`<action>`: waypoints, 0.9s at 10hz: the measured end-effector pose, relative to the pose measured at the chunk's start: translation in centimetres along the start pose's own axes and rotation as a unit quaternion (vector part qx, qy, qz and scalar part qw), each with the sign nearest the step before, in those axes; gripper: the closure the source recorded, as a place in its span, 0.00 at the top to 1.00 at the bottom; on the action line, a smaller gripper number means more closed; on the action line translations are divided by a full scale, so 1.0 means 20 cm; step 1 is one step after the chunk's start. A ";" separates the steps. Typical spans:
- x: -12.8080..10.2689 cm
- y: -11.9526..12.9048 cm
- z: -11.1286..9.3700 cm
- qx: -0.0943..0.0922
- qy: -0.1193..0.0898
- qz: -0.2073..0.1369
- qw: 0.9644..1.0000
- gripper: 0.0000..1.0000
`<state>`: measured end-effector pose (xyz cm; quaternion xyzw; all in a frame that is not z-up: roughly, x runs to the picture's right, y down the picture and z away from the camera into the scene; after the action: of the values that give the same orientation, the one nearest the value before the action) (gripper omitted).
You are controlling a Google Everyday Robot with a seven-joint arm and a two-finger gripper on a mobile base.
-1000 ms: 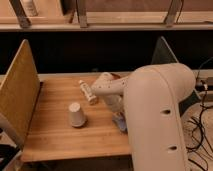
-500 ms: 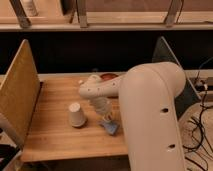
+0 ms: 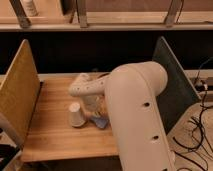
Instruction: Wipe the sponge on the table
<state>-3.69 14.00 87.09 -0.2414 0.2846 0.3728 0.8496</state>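
Near the middle of the desk (image 3: 50, 135), the sponge (image 3: 101, 122) is held in the jaws, low at the wood. It is a small blue-grey pad, with only its near corner showing clear of the arm. The jaws are low over it, at the end of the pale forearm (image 3: 87, 86) that slopes down from the back. They sit at the sponge's back edge, with the white cup (image 3: 75, 115) off to the left. The jaws are clamped on the sponge.

Holding it this low and steep looks meant to bear the pad against the planks, as a wiping stroke would need, rather than to carry it off. The cup stands just beside the sponge on its left, so a sweep that way could knock it. The bare wood in front and further left leaves more room.

The desk is light jointed butcher-block. An upright yellowish panel (image 3: 19, 95) closes it on the left and a dark slanted panel (image 3: 172, 82) closes it on the right. The robot's bulky white upper link (image 3: 135, 115) fills the foreground and covers the right front of the desk. Behind it runs a shelf (image 3: 125, 22) with a white bottle (image 3: 30, 6) on it. Black cables (image 3: 200, 125) trail on the floor at the right.
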 end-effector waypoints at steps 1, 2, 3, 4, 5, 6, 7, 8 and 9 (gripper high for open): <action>-0.05 -0.05 -0.01 0.007 -0.009 0.010 1.000 0.08; -0.12 -0.15 -0.04 0.016 -0.021 0.031 0.999 0.08; -0.16 -0.24 -0.05 0.024 -0.030 0.053 0.998 0.08; -0.17 -0.34 -0.06 0.030 -0.035 0.076 0.996 0.08; -0.15 -0.42 -0.06 0.033 -0.036 0.096 0.994 0.08; -0.10 -0.55 -0.04 0.037 -0.032 0.128 0.991 0.08; -0.03 -0.65 -0.02 0.037 -0.026 0.156 0.987 0.08; 0.03 -0.73 -0.01 0.037 -0.022 0.177 0.983 0.08; 0.11 -0.81 0.01 0.038 -0.016 0.200 0.979 0.08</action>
<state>10.08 5.42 88.93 -0.1409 0.3273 0.5278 0.7710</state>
